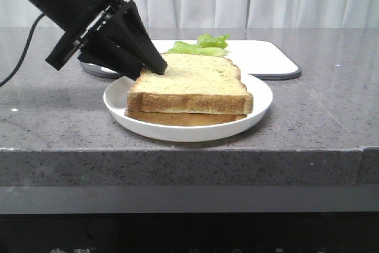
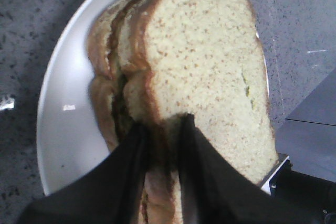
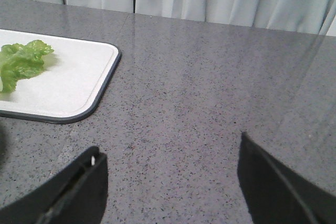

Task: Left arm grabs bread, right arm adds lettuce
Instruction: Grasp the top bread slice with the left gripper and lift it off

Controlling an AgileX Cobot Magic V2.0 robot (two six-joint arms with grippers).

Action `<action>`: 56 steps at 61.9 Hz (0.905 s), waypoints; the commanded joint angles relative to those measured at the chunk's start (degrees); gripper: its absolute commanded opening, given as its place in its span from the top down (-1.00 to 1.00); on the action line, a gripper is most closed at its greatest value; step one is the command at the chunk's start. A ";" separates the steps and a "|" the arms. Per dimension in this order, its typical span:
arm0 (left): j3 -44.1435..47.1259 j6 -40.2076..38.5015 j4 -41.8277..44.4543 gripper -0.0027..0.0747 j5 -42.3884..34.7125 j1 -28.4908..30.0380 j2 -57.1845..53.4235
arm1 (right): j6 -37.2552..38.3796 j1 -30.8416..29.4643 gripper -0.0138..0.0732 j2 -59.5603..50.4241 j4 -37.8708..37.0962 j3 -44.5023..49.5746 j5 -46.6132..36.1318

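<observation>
Plate [image 1: 260, 111] holds two stacked bread slices; tray [image 1: 266, 57] holds lettuce [image 1: 201, 45].

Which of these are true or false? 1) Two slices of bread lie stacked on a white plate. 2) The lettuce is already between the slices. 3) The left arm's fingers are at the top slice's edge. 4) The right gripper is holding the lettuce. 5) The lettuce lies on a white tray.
1) True: the bread lies on a second slice on the plate.
2) False: the lettuce lies behind the plate.
3) True: the left gripper pinches that slice's edge.
4) False: the right gripper is open and empty above bare counter.
5) True: it rests on the white tray.
</observation>
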 commanded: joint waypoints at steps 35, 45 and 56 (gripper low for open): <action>-4.12 0.49 -9.77 0.98 6.34 3.15 -7.75 | 0.03 0.04 -0.56 0.87 -0.64 -2.14 -4.51; -5.16 1.93 -14.14 0.98 9.25 3.23 -8.65 | 0.03 0.04 -0.56 0.87 -0.64 -2.14 -4.51; -5.19 2.01 -14.63 0.98 10.29 5.80 -12.66 | 0.03 0.04 -0.56 0.87 -0.64 -2.14 -4.58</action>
